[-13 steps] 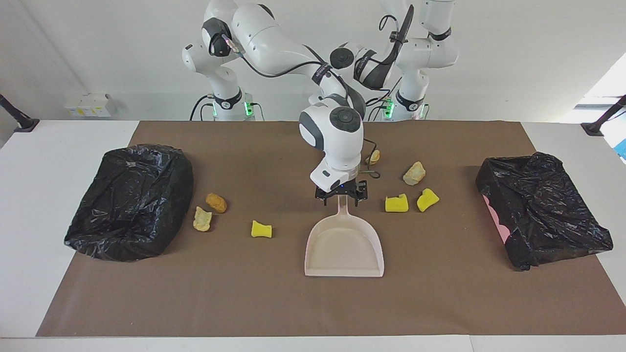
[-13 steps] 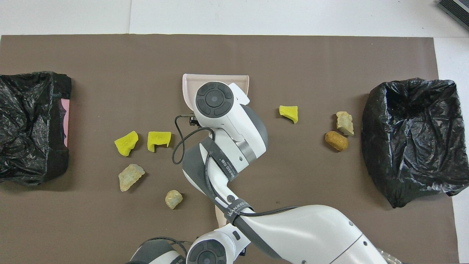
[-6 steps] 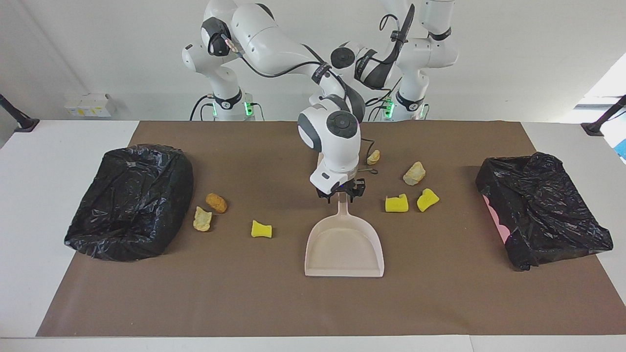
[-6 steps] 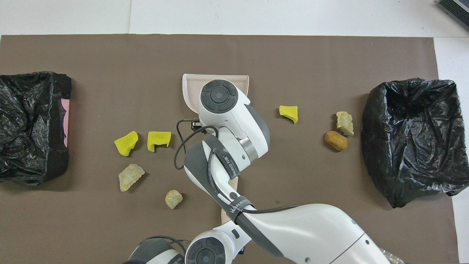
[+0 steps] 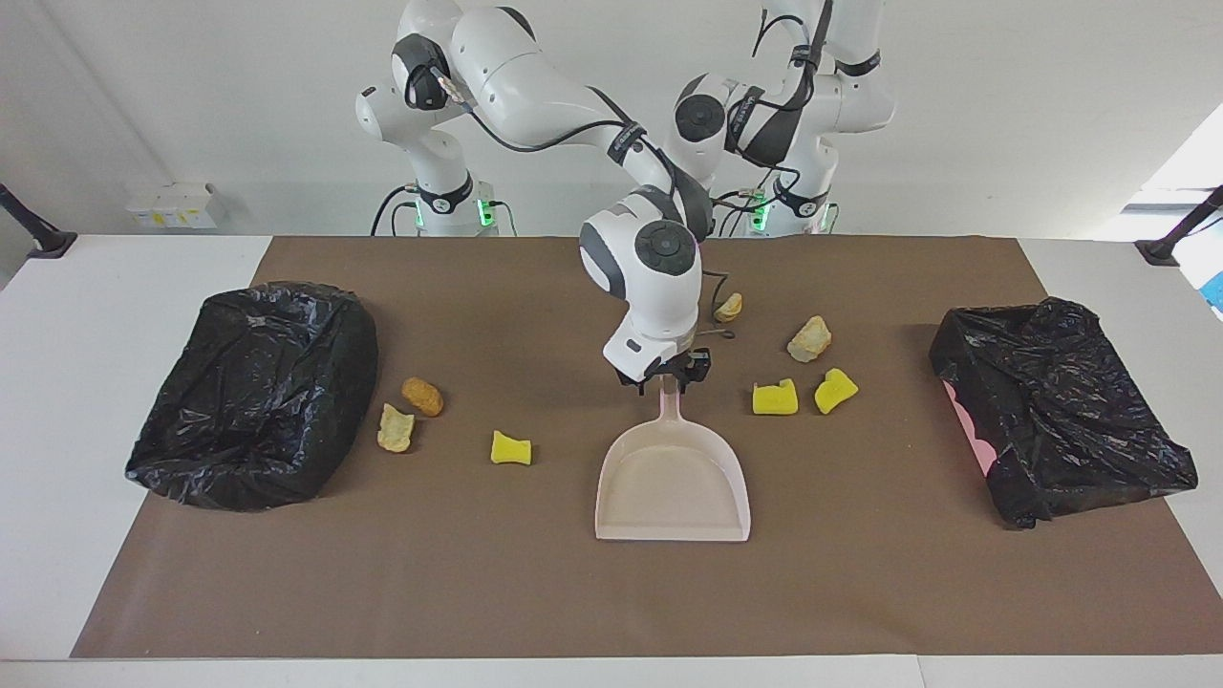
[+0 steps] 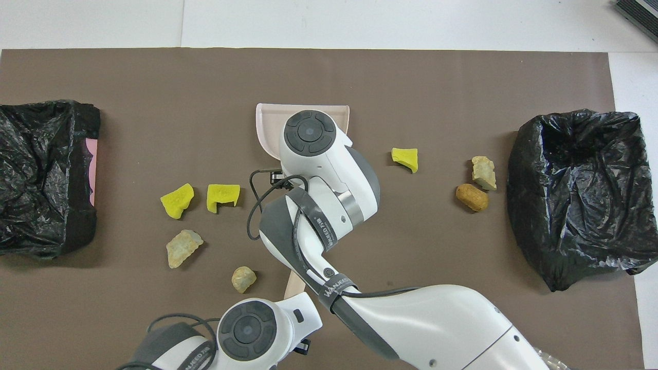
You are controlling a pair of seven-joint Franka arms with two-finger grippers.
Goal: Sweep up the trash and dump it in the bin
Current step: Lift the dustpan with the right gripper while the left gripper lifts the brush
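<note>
The beige dustpan [image 5: 674, 487] lies flat mid-mat, its handle pointing toward the robots. My right gripper [image 5: 666, 380] is closing on that handle. Several trash scraps lie on the mat. Toward the right arm's end are a yellow sponge chunk [image 5: 511, 448], a tan lump [image 5: 395, 428] and an orange-brown lump [image 5: 422, 396]. Toward the left arm's end are two yellow chunks [image 5: 774, 397] [image 5: 835, 390] and two tan lumps [image 5: 809, 338] [image 5: 729, 307]. My left gripper [image 6: 295, 302], hidden by the right arm in the facing view, holds a beige brush handle [image 6: 294, 284] over the mat near the robots.
A black-bagged bin [image 5: 253, 392] stands at the right arm's end of the brown mat. Another black-bagged bin [image 5: 1056, 420], with pink showing at its side, stands at the left arm's end. A black cable loop [image 5: 715, 334] hangs by the right wrist.
The right gripper's fingers have closed in on the dustpan handle. The left arm has risen and swung toward its own end, taking the beige handle with it.
</note>
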